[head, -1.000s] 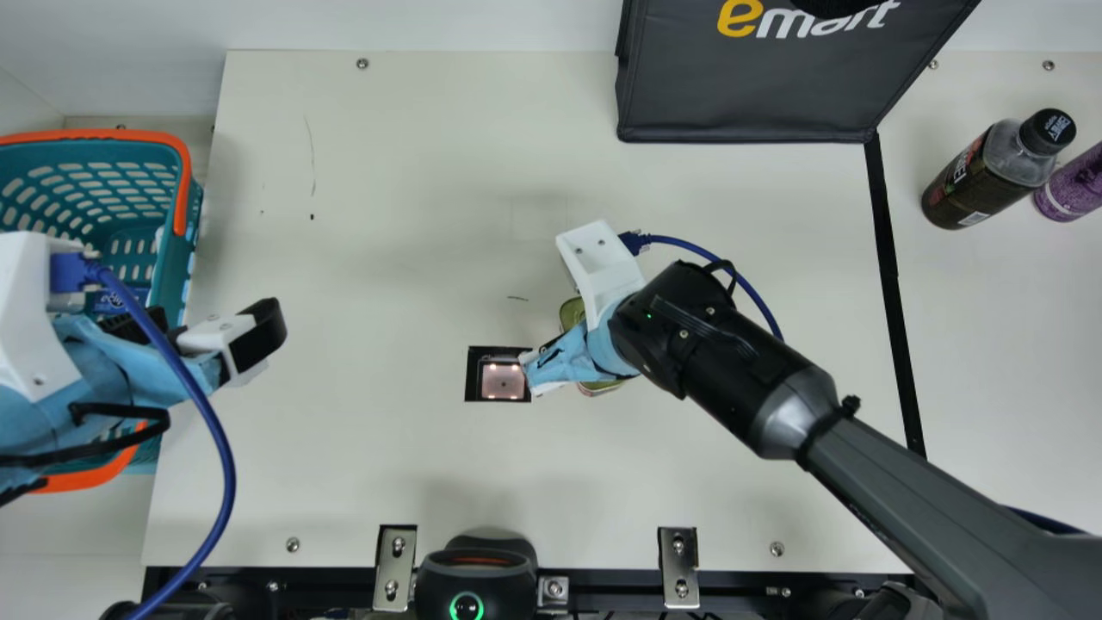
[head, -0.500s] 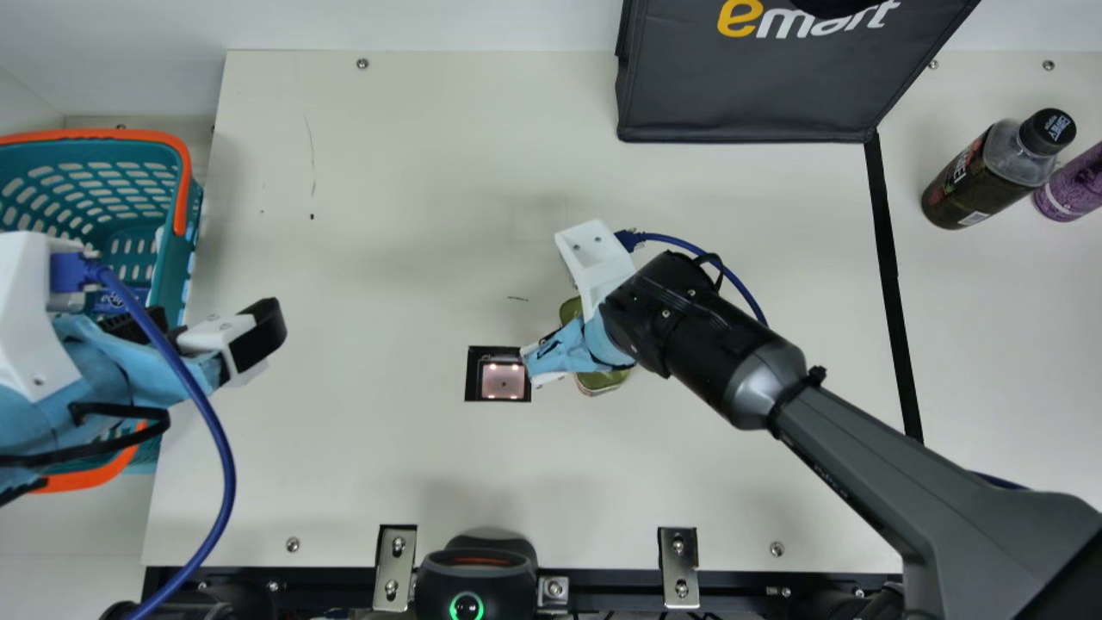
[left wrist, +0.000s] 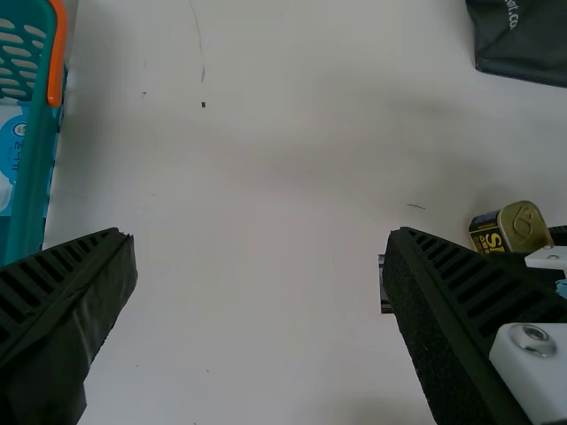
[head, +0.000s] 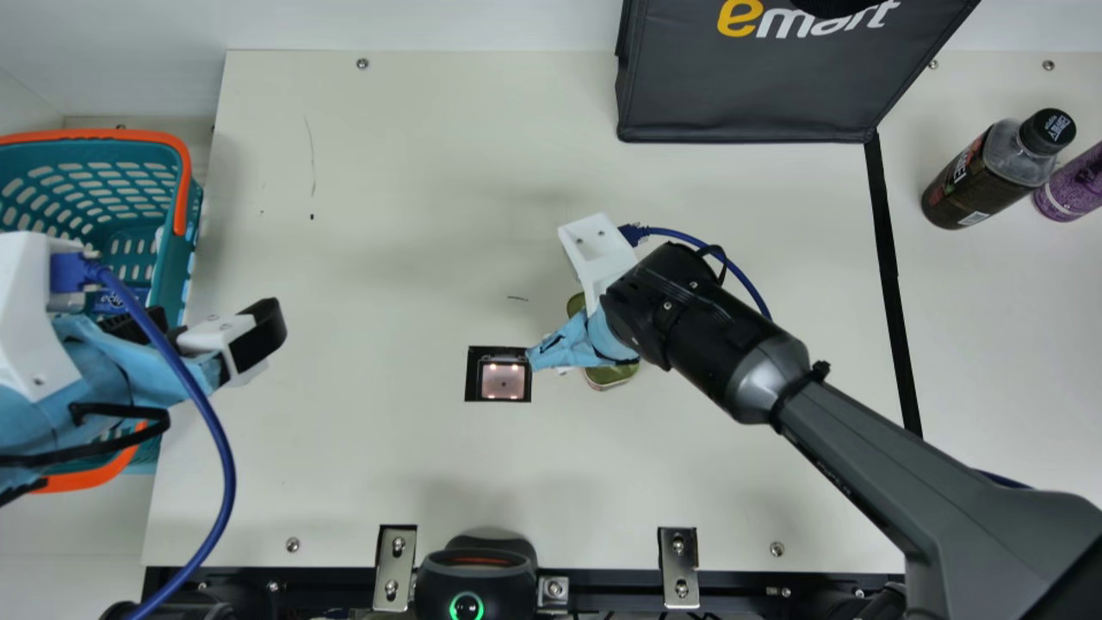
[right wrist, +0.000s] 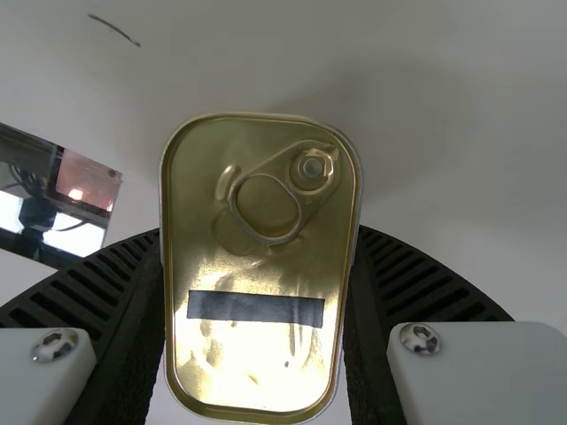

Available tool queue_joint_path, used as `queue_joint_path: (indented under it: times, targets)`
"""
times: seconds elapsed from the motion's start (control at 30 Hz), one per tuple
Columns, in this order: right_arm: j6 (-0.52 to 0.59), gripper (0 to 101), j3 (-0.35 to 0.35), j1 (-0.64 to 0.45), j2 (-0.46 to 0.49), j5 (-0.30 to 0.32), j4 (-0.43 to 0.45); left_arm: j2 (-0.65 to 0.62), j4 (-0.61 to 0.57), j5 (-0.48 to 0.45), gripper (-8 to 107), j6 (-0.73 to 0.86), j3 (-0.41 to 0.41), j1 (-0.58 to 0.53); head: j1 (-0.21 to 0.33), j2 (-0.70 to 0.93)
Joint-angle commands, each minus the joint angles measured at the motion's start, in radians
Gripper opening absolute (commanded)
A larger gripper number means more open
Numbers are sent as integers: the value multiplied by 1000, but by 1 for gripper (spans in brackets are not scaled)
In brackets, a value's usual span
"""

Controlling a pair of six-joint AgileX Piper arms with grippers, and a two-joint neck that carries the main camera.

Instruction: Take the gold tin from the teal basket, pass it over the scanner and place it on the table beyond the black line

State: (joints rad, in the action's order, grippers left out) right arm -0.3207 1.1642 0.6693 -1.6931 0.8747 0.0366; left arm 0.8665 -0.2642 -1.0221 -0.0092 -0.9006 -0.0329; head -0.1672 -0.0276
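Just right of the scanner window (head: 503, 381) in the main view is my right gripper (head: 558, 355), with parts of the gold tin (head: 611, 375) visible beneath it. In the right wrist view the tin (right wrist: 261, 266) lies between the two fingers of the right gripper (right wrist: 257, 328), both against its sides, ring-pull lid facing the camera. My left gripper (head: 215, 331) is over the right side of the teal basket (head: 172, 271); in the left wrist view the left gripper (left wrist: 257, 248) is wide open with nothing between its fingers. That view also shows the tin (left wrist: 523, 226) at its right.
Beyond the black line (head: 891, 284) stand a dark bottle (head: 977, 185) and a purple bottle (head: 1072, 188). A dark bag (head: 749, 95) is at the far edge. A black device (head: 478, 573) with a green ring sits at the near edge.
My right gripper and the tin have shifted slightly, first left, then a little back to the right and away from the scanner window. The left arm has stayed still.
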Motion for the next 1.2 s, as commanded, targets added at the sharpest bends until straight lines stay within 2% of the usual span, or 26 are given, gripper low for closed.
queue_joint_path:
  times: [0.0, 0.13, 0.3, 0.5, 0.63, 0.93, 1.17]
  targets:
    - [3, 0, 16, 0, 6, 24, 5, 0, 0, 0, 90, 0, 0, 0, 29, 0]
    - [13, 0, 53, -4, 19, 65, 4, 0, 0, 0, 90, 0, 0, 0, 29, 0]
    - [33, 0, 80, -20, 34, 92, 0, 0, 0, 0, 90, 0, 0, 0, 29, -116]
    - [88, 0, 37, -109, 89, 77, -14, 0, 0, 0, 90, 0, 0, 0, 29, -256]
    - [150, 0, -22, -204, 146, 62, -32, 0, 0, 0, 90, 0, 0, 0, 29, -349]
    - [341, 0, -152, -482, 279, 53, -91, 0, 0, 0, 90, 0, 0, 0, 29, -349]
    - [514, 0, -205, -733, 345, 69, -132, 0, 0, 0, 90, 0, 0, 0, 29, -349]
